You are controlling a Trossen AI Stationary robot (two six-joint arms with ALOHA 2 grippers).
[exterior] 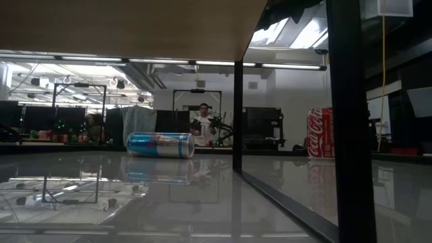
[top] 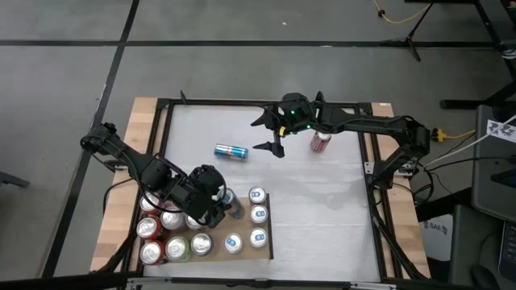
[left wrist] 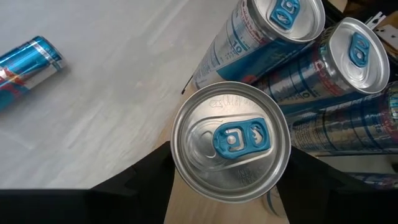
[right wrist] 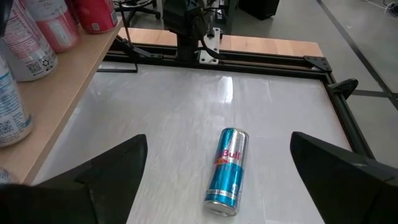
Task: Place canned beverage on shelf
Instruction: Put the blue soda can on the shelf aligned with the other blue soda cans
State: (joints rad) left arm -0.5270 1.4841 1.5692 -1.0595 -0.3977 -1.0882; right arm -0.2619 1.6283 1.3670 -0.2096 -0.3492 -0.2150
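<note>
The shelf [top: 266, 250], a light wood panel at the table's near left, carries several upright cans [top: 258, 215]. My left gripper [top: 228, 206] is at its far edge, shut on a slim blue-and-silver can [left wrist: 231, 140] that is tilted there. A second blue can [top: 230, 151] lies on its side on the white table, seen too in the low view [exterior: 160, 144] and the right wrist view [right wrist: 227, 171]. My right gripper [top: 260, 135] hangs open above the table just right of it, pointing toward it, touching nothing. My left gripper has one finger [left wrist: 140, 183] on each side of the can's wall, below its rim [left wrist: 180, 155], slanting down from the table's left. The can's top hides where the pads meet the wall. The can is tilted, its base on the shelf [left wrist: 186, 208].
A red cola can [top: 320, 142] stands on the table at the far right, behind my right arm. Two more slim blue cans [left wrist: 283, 18] stand close beside the held one. A black frame [top: 372, 173] rims the table; the white middle lies bare but for the blue can on its side.
</note>
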